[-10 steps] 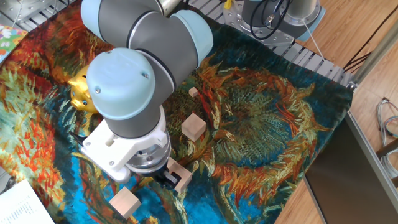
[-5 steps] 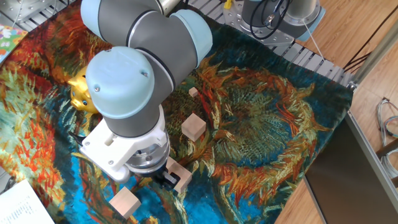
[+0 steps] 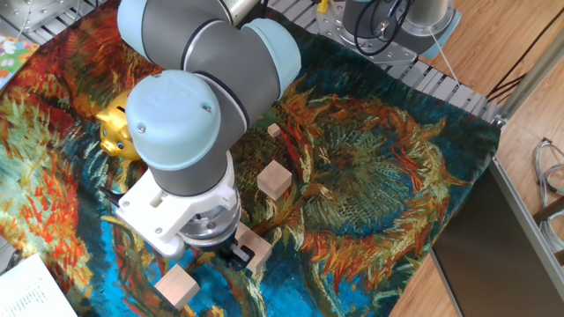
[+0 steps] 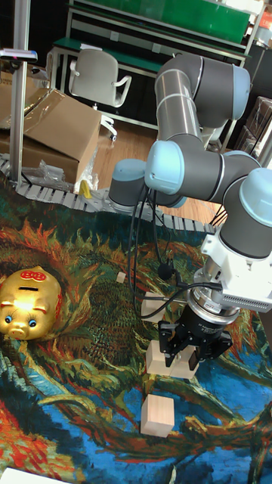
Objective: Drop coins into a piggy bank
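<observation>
Four pale blocks spread over cloth, likely coin stands. Gripper low over middle block, fingers straddling it (grip state impossible to tell; no coin visible). Pig well apart at left, slot up, ready for drops.
</observation>
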`<state>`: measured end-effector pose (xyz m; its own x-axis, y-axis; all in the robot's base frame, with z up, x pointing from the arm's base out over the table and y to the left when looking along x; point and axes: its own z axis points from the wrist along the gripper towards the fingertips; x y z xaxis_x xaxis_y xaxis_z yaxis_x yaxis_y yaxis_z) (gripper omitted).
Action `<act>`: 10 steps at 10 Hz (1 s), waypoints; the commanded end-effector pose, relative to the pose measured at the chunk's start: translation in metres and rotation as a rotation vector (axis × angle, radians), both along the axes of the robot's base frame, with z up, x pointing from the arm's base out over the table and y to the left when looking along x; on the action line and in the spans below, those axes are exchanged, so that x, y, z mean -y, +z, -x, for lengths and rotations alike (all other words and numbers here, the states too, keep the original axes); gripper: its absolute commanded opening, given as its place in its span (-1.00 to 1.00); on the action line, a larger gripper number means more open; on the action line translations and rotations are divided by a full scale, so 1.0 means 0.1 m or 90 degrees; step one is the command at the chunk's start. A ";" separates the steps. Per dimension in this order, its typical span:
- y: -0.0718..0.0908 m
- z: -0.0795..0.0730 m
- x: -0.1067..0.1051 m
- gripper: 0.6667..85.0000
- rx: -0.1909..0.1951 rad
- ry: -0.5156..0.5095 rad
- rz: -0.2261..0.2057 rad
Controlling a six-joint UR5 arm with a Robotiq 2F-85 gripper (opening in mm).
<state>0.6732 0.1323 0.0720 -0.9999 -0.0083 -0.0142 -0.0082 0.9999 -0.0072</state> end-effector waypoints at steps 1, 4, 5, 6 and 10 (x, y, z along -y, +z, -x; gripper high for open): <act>-0.02 0.00 -0.03 0.00 -0.001 -0.013 -0.005; -0.02 0.01 -0.03 -0.04 -0.002 -0.015 -0.005; -0.02 0.01 -0.04 -0.04 -0.002 -0.017 -0.007; -0.02 0.01 -0.05 -0.04 -0.002 -0.018 -0.009; -0.05 0.03 -0.08 -0.02 -0.006 -0.033 -0.013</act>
